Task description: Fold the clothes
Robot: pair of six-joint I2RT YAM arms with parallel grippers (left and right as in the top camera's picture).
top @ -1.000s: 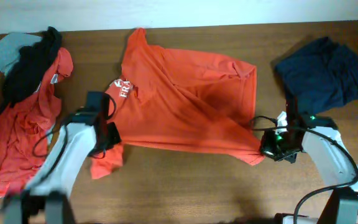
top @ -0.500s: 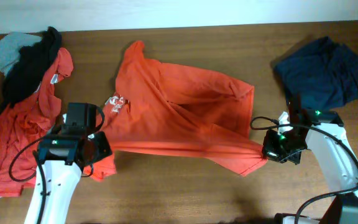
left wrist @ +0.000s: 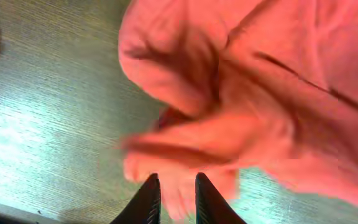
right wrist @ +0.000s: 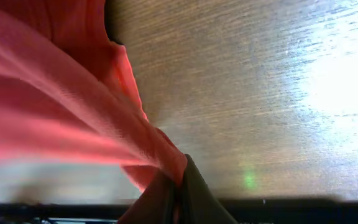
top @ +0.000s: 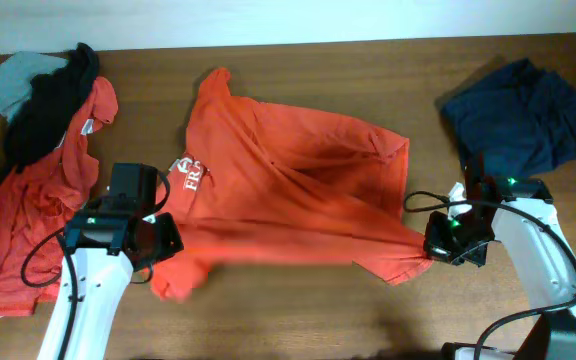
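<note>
T-shirt (top: pixel 298 190) sleeve: motion-blurred in overhead and left wrist views; I cannot tell if it touches the left gripper (left wrist: pixel 174 182). Chest lettering (top: pixel 192 172): partly folded under. Clothes pile (top: pixel 28 220): cut by left edge.

1. Orange-red cotton T-shirt with white chest lettering (top: pixel 298 190): spread rumpled mid-table, lettering at its left, lower right corner drawn taut.
2. Second orange-red shirt (top: pixel 28 230), black piece (top: pixel 53 100), grey-blue piece (top: pixel 13 80): heaped together, left edge.
3. Navy garment (top: pixel 523 115): crumpled, far right.

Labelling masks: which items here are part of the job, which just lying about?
Job: orange-red T-shirt, right gripper shut on its edge, left gripper by its other end.
Lying about: second orange-red shirt, black piece, grey-blue piece, navy garment, all untouched.
</note>
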